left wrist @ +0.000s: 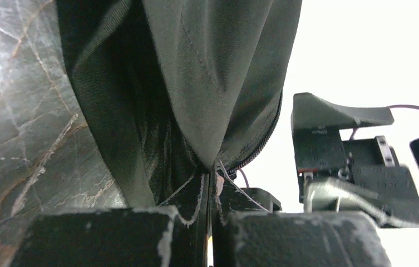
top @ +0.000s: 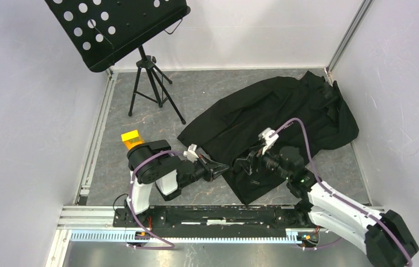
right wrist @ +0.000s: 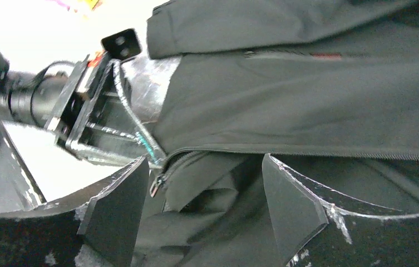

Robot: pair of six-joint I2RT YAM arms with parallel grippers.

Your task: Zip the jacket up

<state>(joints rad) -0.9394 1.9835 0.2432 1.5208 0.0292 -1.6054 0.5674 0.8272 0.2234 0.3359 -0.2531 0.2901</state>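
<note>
Black jacket (left wrist: pixel 196 72) hem and zipper teeth (left wrist: pixel 264 142) in the tightly closed left gripper (left wrist: pixel 210 194), marbled table (left wrist: pixel 18 111) at left

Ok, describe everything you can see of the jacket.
The jacket is large and black, of thin matte woven fabric. It lies crumpled and spread on the grey marbled surface, toward the far right corner. Its near corner is lifted, with the left gripper shut on the fabric beside the front zipper. The zipper's slider hangs at that end, beside one finger of the open right gripper. A pocket zip shows on the panel above.
</note>
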